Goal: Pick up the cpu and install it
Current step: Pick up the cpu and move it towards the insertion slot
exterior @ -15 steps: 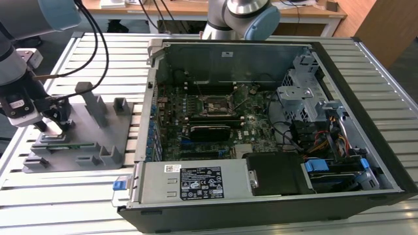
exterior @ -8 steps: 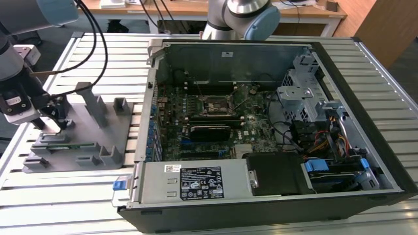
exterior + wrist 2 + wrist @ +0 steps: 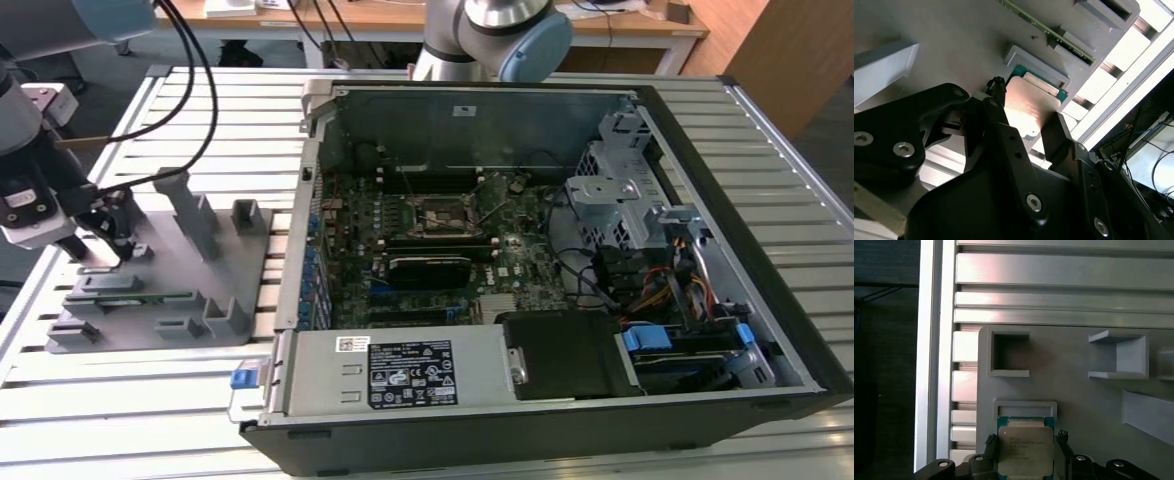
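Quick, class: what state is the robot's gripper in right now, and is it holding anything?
Gripper: closed on the cpu, gripping two opposite edges; the cpu is just above its nest on the grey fixture plate.

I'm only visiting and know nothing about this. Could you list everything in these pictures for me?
cpu: one, silver-grey top with a green edge, held in the gripper just above a holder on the fixture plate.
fixture plate: one, grey, with upright posts, on the table at the exterior view's left.
narrow circuit board: one, green, held on the fixture plate.
computer case: one, black, open, lying at the exterior view's right.
motherboard: one, green, inside the case.
power supply: one, silver, at the case's near edge.
table: one, silver slats, under everything.
robot arms: two, grey and pale blue.
gripper: one, black, at the cpu.
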You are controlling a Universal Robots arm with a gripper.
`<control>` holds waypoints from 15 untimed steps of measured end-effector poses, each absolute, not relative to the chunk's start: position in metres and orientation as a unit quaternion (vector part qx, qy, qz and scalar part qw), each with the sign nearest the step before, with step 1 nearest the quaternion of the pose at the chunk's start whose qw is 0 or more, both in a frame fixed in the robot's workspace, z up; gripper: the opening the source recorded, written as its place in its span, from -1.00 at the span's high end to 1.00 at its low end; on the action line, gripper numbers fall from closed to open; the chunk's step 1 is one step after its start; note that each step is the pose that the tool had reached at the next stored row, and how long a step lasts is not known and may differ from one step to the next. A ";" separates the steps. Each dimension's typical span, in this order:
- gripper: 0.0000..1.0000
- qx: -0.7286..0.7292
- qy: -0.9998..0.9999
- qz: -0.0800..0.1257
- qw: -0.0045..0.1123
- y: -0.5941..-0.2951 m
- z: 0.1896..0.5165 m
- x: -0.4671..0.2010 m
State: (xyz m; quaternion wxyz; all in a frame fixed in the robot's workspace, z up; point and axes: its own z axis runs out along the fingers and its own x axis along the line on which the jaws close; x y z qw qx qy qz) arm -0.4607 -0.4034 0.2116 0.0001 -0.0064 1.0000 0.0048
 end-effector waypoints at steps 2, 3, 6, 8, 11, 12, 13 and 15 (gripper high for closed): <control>-0.06 -0.006 1.000 0.005 0.000 -0.403 0.215 -0.461; -0.06 -0.006 1.000 0.005 0.000 -0.403 0.217 -0.461; -0.06 -0.006 1.000 0.005 0.000 -0.403 0.221 -0.461; -0.06 -0.006 1.000 0.005 0.000 -0.403 0.224 -0.461; -0.06 -0.006 1.000 0.005 0.000 -0.403 0.229 -0.461; -0.06 -0.006 1.000 0.005 0.000 -0.403 0.230 -0.461; -0.06 -0.006 1.000 0.005 0.000 -0.403 0.232 -0.461; -0.06 -0.006 1.000 0.005 0.000 -0.403 0.235 -0.461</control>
